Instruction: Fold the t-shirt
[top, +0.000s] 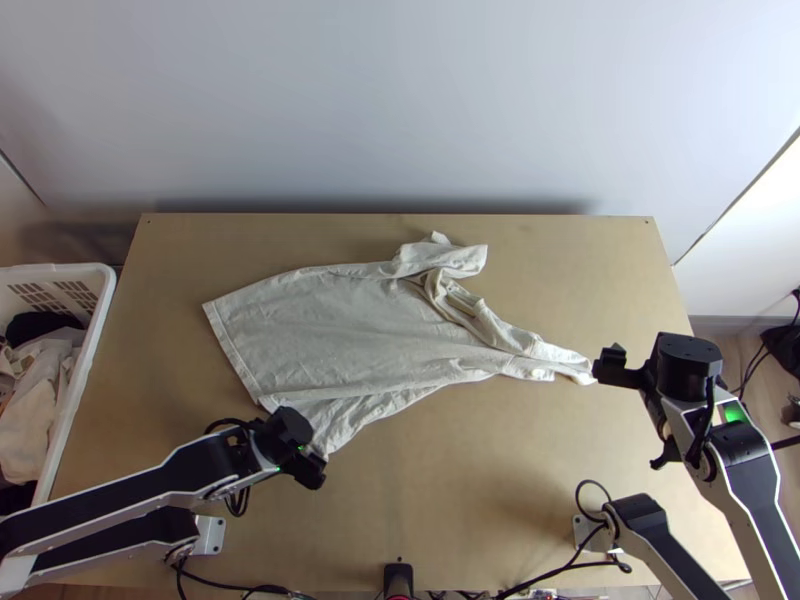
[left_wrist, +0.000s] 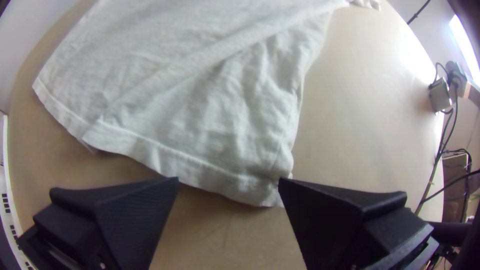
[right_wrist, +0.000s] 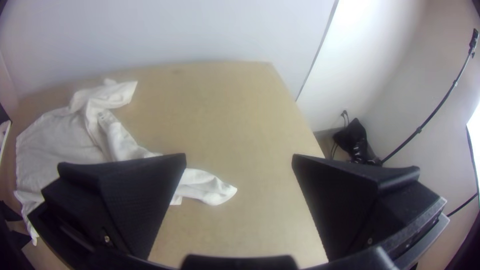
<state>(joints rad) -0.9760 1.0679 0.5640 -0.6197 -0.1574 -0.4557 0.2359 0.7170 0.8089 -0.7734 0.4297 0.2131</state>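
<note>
One pale T-shirt (top: 340, 330) lies on the wooden table (top: 500, 490), its body mostly spread but wrinkled, the hem towards the basket side. Around the collar and sleeves the cloth is bunched; one sleeve is crumpled towards the table's far edge, the other stretches towards the right arm. The left hand (top: 283, 440) is wide open at the hem's near corner, with nothing gripped; one fingertip overlaps that corner in the left wrist view, though I can't tell whether they touch. The right hand (top: 665, 372) is also wide open and holding nothing, well above the table. Beside the table stands a white basket (top: 92, 350) containing pale and dark cloths (top: 38, 390)
</note>
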